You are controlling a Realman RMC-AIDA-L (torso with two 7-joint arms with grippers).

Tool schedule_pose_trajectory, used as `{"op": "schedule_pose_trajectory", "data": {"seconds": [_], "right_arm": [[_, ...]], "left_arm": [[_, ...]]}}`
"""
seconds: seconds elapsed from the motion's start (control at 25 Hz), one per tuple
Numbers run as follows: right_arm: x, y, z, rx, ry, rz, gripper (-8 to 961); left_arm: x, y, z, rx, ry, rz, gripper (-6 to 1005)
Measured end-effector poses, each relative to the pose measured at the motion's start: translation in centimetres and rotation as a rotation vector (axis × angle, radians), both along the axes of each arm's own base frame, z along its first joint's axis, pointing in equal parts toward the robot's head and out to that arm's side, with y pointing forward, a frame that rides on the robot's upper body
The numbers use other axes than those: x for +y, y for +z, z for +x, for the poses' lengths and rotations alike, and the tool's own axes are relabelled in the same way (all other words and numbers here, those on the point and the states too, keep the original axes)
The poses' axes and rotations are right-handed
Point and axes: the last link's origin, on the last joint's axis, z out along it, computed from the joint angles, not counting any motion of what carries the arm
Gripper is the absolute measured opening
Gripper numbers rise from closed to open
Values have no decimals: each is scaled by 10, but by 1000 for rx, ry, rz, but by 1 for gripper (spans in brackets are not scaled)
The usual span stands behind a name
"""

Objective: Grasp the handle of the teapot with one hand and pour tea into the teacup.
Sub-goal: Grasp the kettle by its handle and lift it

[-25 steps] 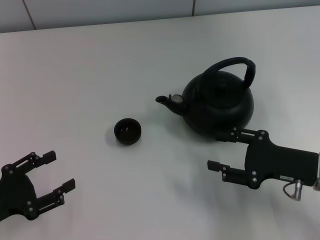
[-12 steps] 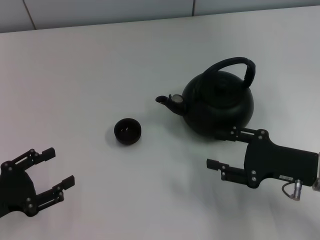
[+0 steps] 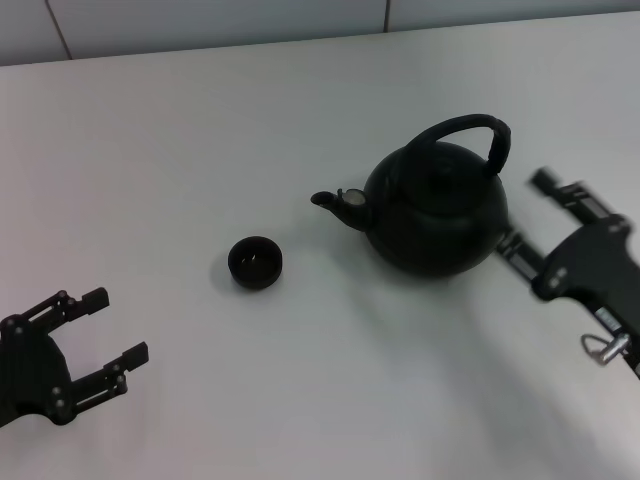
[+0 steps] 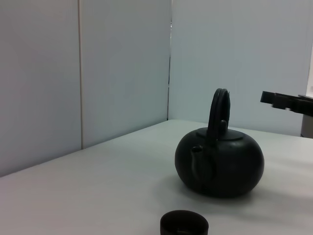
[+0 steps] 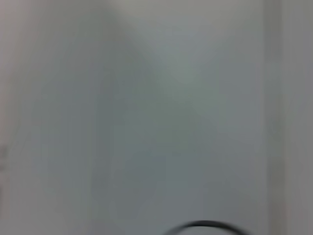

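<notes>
The matte-black teapot (image 3: 437, 210) stands right of centre on the white table, spout pointing left, with its arched handle (image 3: 470, 125) upright over the lid. The small dark teacup (image 3: 255, 262) sits to its left, apart from the spout. My right gripper (image 3: 525, 215) is open and empty just right of the teapot's body, blurred by motion. My left gripper (image 3: 118, 325) is open and empty at the front left. The left wrist view shows the teapot (image 4: 220, 164), its handle (image 4: 218, 105), the teacup (image 4: 184, 223) and a right fingertip (image 4: 288, 102). The right wrist view shows only a dark arc (image 5: 205, 226).
The white table (image 3: 200, 150) stretches back to a pale panelled wall (image 3: 220, 20). No other objects stand on it.
My right gripper has swung from in front of the teapot to its right side, turning so its fingers point up and left. The left gripper, teapot and teacup have barely moved.
</notes>
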Motion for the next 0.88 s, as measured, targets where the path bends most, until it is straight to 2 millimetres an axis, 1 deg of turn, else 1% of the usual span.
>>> {"op": "schedule_pose_trajectory", "data": {"seconds": [0.08,0.16,0.28,0.44,0.56,0.88], "right_arm": [[-4,-2,2,26,-94,91,648],[-5,-6,2,34,-161,146,647],[-4,-12,1,18,-195,160,646],[0,-11,3,15,-225,175,644],[5,-11,5,5,-237,176,635],[31,-12,4,-63,-209,129,610]], "left_arm": [[1,0,1,-1,-1,0,769],[2,0,1,-3,-1,2,769],[2,0,2,-5,-2,3,769],[3,0,2,-6,-2,7,769],[4,1,2,-9,1,14,769],[5,-1,4,-24,6,25,769]]}}
